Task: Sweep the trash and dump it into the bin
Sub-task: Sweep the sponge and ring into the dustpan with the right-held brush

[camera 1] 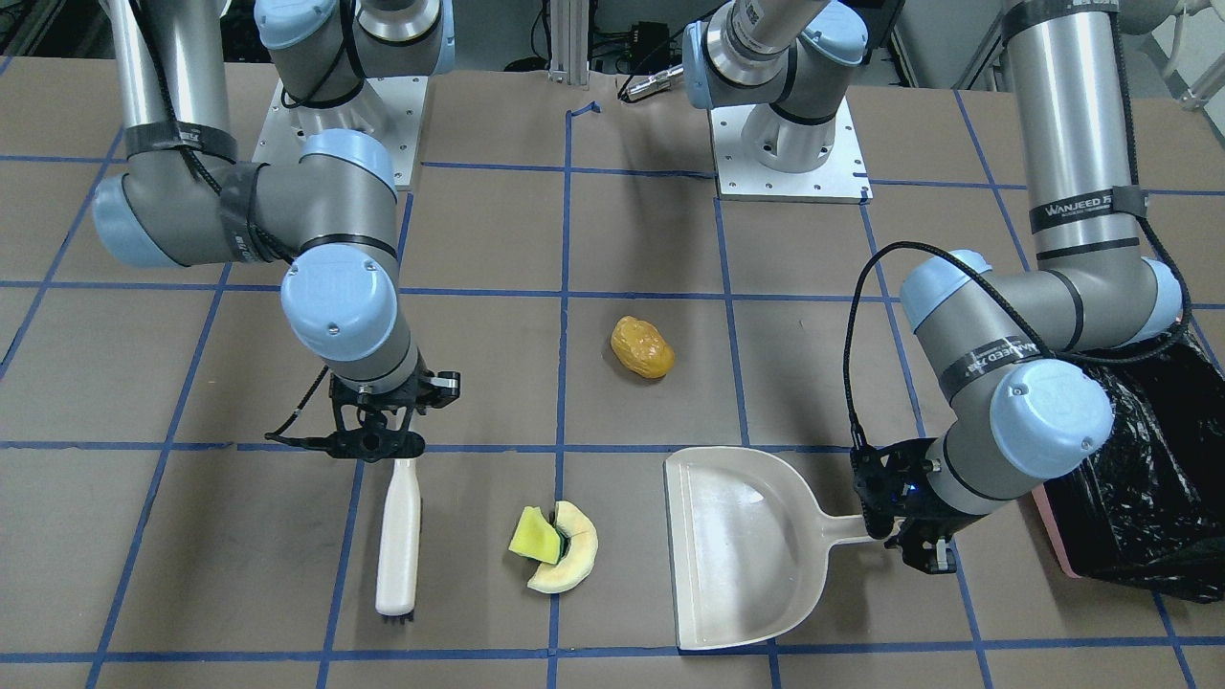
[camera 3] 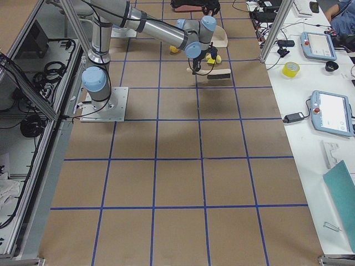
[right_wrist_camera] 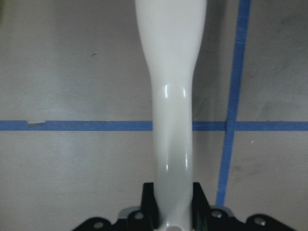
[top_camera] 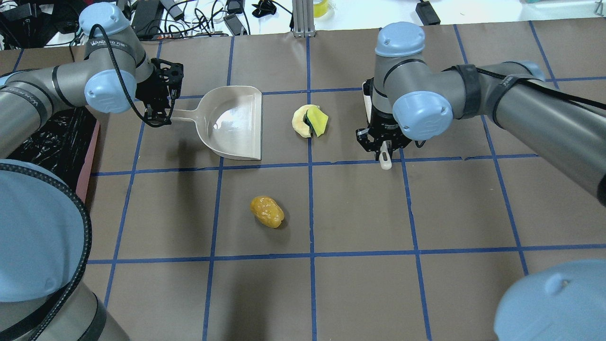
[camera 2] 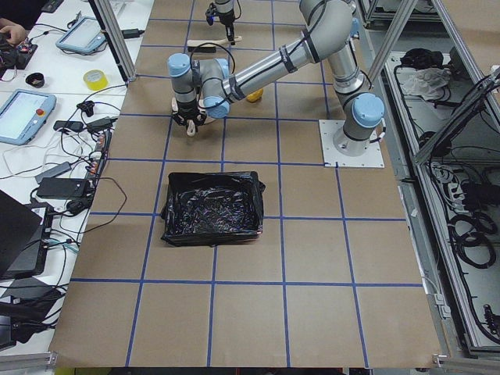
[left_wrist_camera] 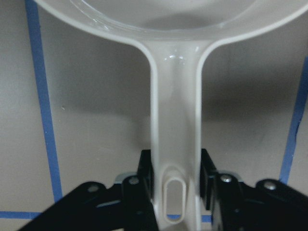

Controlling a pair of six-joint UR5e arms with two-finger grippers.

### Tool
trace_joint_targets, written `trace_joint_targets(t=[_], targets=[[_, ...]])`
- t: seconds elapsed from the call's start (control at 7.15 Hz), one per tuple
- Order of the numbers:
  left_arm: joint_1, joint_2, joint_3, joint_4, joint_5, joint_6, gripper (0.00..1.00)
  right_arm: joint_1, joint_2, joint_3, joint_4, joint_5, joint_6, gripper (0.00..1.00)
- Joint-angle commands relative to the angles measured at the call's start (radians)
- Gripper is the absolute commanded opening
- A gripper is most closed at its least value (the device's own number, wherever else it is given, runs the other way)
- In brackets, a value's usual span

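Note:
My left gripper (camera 1: 895, 531) is shut on the handle of the white dustpan (camera 1: 742, 545), which lies flat on the table; the left wrist view shows the fingers (left_wrist_camera: 144, 178) pressed to both sides of the handle. My right gripper (camera 1: 378, 450) is shut on the end of the white brush (camera 1: 398, 541), bristles pointing away from the robot. A yellow-green wedge (camera 1: 534, 538) rests on a pale crescent slice (camera 1: 577, 560) between brush and dustpan. A golden-brown potato-shaped lump (camera 1: 642, 347) lies apart, nearer the robot. The pink bin (camera 1: 1053, 531) with its black bag (camera 1: 1139, 478) stands beside my left arm.
Brown table with a blue tape grid (top_camera: 310, 208). The two arm base plates (camera 1: 790, 158) sit at the robot's edge. In the exterior left view the bin (camera 2: 212, 208) stands near the table's side, with a bench of tablets and cables (camera 2: 47, 109) beyond that edge.

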Motion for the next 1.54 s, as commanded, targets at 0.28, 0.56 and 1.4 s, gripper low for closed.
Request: trace_joint_targets(t=[0.28, 0.56, 1.4], targets=[[0.000, -0.002, -0.001, 0.000, -0.001, 0.000, 0.08, 0.189, 0.152, -0.161, -0.033, 0.159, 0.192, 0.00], [0.000, -0.002, -0.001, 0.000, -0.001, -0.002, 0.08, 0.251, 0.227, -0.281, -0.059, 0.327, 0.189, 0.00], [0.000, 0.001, -0.002, 0.002, -0.007, 0.006, 0.08, 0.282, 0.146, -0.346, 0.056, 0.280, 0.261, 0.00]])
